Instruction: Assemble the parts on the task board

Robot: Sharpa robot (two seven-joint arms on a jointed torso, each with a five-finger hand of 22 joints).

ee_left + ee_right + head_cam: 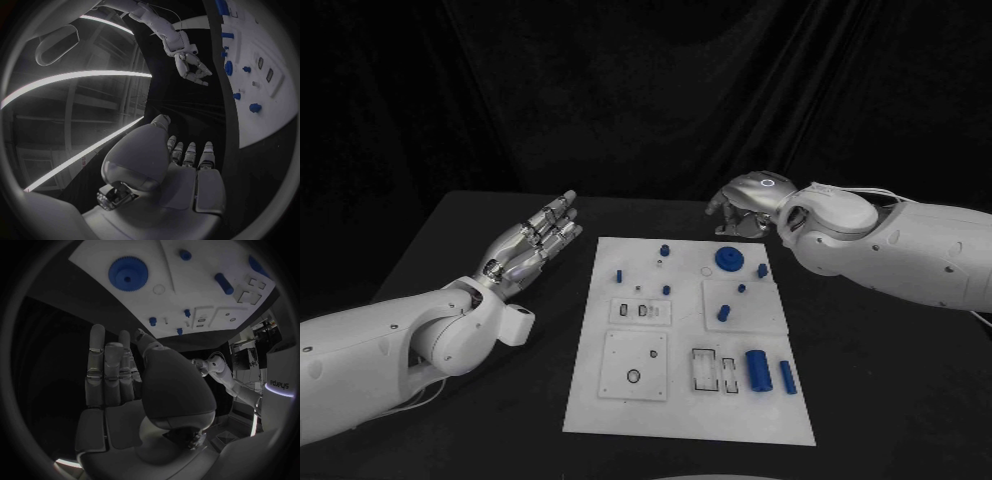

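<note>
Board [635, 400] mid-counter [430, 250], blue parts [757, 369] on it; left hand [531, 243] beside it and right hand [740, 208] beyond its far edge, fingers apart, holding nothing; assembly apparently unstarted; next, reach a part.

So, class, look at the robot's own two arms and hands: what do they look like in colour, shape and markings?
Both arms are smooth, rounded white shells dotted with small dark screw holes. The left hand and right hand are silver metal with jointed fingers. A glowing ring marks the right wrist, and thin pale cables run along the right arm.
</note>
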